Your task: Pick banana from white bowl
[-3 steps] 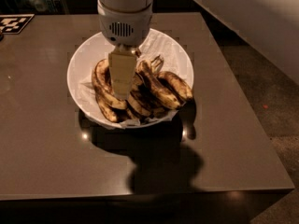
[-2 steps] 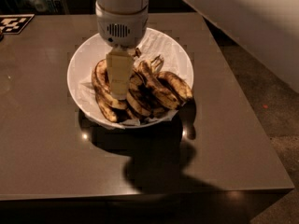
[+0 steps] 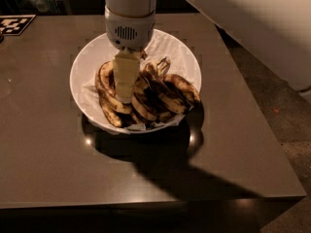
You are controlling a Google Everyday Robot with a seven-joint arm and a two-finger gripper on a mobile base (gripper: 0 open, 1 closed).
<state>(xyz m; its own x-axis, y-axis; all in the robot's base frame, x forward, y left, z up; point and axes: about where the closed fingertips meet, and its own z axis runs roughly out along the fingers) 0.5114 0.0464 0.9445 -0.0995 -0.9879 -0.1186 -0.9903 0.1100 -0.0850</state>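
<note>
Dead centre on the dark brown counter (image 3: 48, 169): a wide white bowl (image 3: 83, 64), heaped with overripe, speckled fruit. Straight down from the top edge, a white arm with a round vented collar. Below it, the pale end effector (image 3: 125, 97), lowered into the left half of the heap, right down among the fruit. Released or clenched? Cannot tell from this angle, with only its flat pale front on show.

Just left of the end effector, the banana (image 3: 106, 87): yellower than its neighbours, black-flecked, curved along the left inner wall of the bowl. Lying in the bowl, above a darker one near the front rim.

Over to the right, a row of browner bananas (image 3: 181, 89) side by side, leaning toward the right rim. Dark stems (image 3: 163, 64) poking up near the back. Under the heap, a bit of crumpled white paper (image 3: 163, 124) peeking out at the front rim.

In front of the bowl, a broad dark shadow across the counter, stretching toward the near right corner, plus two small glints of light either side. Far back left corner: a black-and-white checkered tag (image 3: 15, 24) flat on the counter, well apart from the bowl. Off to the right, speckled floor (image 3: 286, 130) and a pale part of the arm
</note>
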